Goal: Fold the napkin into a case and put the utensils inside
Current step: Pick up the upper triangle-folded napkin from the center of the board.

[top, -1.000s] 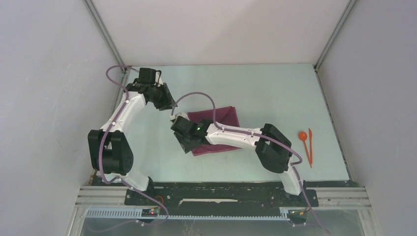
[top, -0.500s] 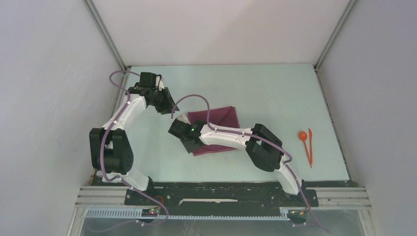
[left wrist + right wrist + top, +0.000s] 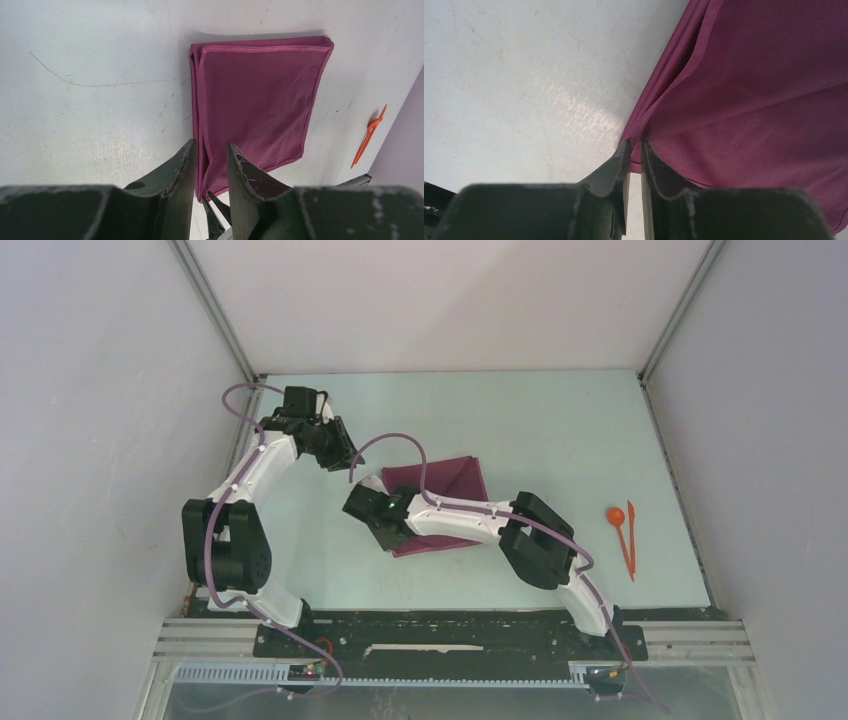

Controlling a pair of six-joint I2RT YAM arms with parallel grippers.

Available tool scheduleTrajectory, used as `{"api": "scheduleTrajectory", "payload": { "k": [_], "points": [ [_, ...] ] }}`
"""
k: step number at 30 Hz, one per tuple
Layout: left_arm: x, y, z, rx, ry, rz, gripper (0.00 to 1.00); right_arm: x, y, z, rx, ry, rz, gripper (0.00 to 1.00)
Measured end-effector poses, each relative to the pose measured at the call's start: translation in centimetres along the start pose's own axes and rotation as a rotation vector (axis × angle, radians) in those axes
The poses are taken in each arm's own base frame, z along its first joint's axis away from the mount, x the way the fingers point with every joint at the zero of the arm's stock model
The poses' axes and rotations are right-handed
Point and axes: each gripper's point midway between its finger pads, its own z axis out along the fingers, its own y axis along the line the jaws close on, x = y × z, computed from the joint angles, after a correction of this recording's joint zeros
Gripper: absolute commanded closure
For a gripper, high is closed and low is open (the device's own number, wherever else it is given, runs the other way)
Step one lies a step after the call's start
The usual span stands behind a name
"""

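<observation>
The maroon napkin (image 3: 455, 478) lies folded flat on the pale table, a doubled rectangle in the left wrist view (image 3: 260, 100). My right gripper (image 3: 385, 537) is shut on its near-left corner; in the right wrist view (image 3: 634, 144) the cloth (image 3: 764, 90) puckers into the closed tips. My left gripper (image 3: 343, 457) hovers just off the napkin's far-left corner. Its fingers stand narrowly apart (image 3: 210, 150) and empty, with the cloth's edge showing beyond the gap. The orange spoon (image 3: 617, 519) and the slim orange piece (image 3: 630, 536) lie side by side far right. One orange piece (image 3: 369, 134) shows in the left wrist view.
The table (image 3: 560, 430) is walled on three sides by grey panels. A purple cable loops from the right arm over the napkin's left part. The right arm's elbow (image 3: 535, 540) sits low over the table, right of the napkin.
The right arm has shifted a little to the left, its gripper staying at the napkin's near-left corner. The left gripper has barely moved. The utensils have not moved.
</observation>
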Motion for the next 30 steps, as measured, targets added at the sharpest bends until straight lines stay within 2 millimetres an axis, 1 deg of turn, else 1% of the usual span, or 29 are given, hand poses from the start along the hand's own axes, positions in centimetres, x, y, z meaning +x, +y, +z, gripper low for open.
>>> {"api": "scheduleTrajectory", "payload": {
  "k": [3,8,15,19,24,30],
  "points": [
    [0.0,0.0,0.0,0.000,0.000,0.000,0.66,0.0,0.0,0.0,-0.002,0.001,0.000,0.73],
    [0.0,0.1,0.0,0.000,-0.001,-0.002,0.67,0.0,0.1,0.0,-0.004,0.002,-0.001,0.68],
    [-0.2,0.2,-0.1,-0.002,-0.003,-0.005,0.67,0.0,0.2,0.0,-0.012,0.002,-0.006,0.64],
    [-0.2,0.3,-0.1,-0.003,-0.005,-0.008,0.67,0.3,0.4,0.6,-0.017,0.011,-0.008,0.63],
    [-0.3,0.3,-0.1,0.002,-0.005,-0.011,0.68,1.1,0.4,1.5,-0.016,0.033,-0.013,0.58],
    [-0.4,0.3,0.0,0.012,-0.003,-0.015,0.68,1.2,0.4,1.8,-0.017,0.031,-0.011,0.55]
  ]
}}
